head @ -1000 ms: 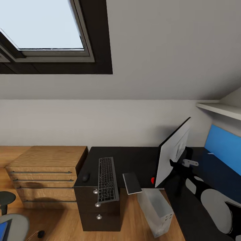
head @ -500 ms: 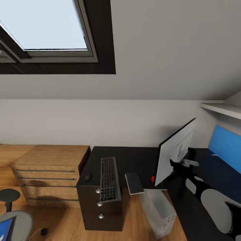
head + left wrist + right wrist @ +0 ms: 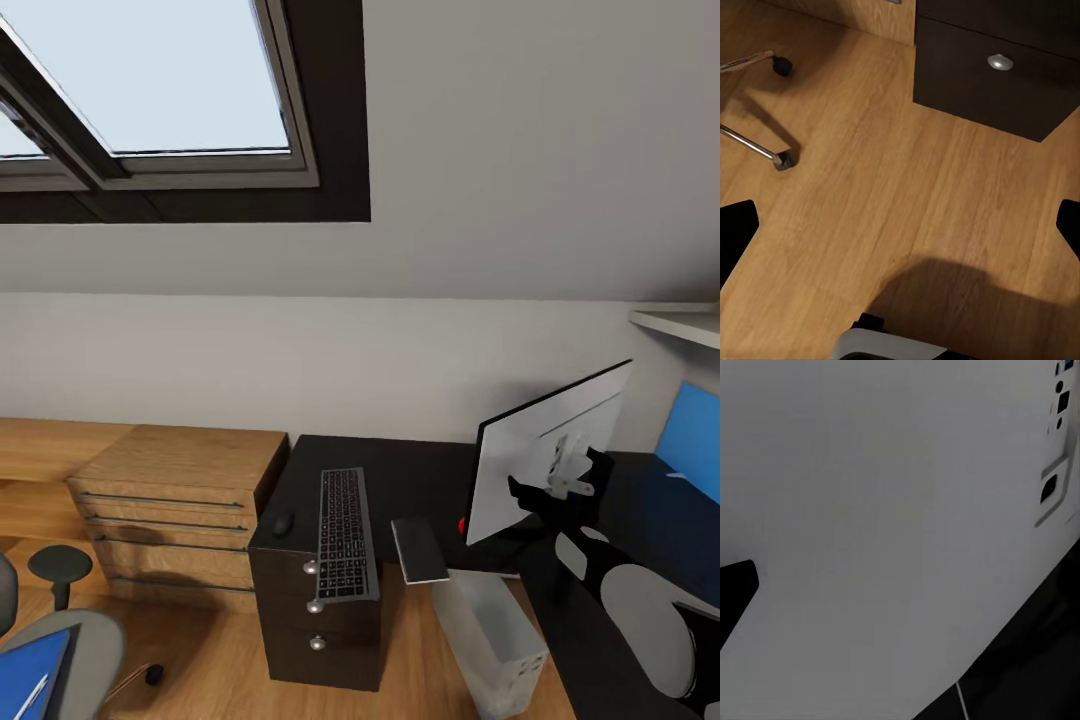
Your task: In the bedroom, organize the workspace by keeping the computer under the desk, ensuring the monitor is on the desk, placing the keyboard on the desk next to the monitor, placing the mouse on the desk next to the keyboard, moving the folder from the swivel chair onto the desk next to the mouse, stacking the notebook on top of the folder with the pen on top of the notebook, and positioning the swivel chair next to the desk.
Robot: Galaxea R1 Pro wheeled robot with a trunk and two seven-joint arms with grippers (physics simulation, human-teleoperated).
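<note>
Dark-framed skylight point(image 3: 190, 90) set in sloped grey ceiling, pale sky behind. Low light-wood dresser point(image 3: 175, 520) with slim metal handles against white wall. Wood plank floor point(image 3: 900, 217) below. Blue wall panel point(image 3: 690, 435) at far right, under white shelf point(image 3: 680, 325)

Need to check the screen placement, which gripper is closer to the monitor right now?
Right. The right gripper is up against the monitor's silver-grey back over the desk; the left gripper hangs low over the wood floor by the drawer unit.

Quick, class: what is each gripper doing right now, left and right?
Left gripper: open, empty, over the floor.
Right gripper: cannot be told; it faces the monitor.
</note>
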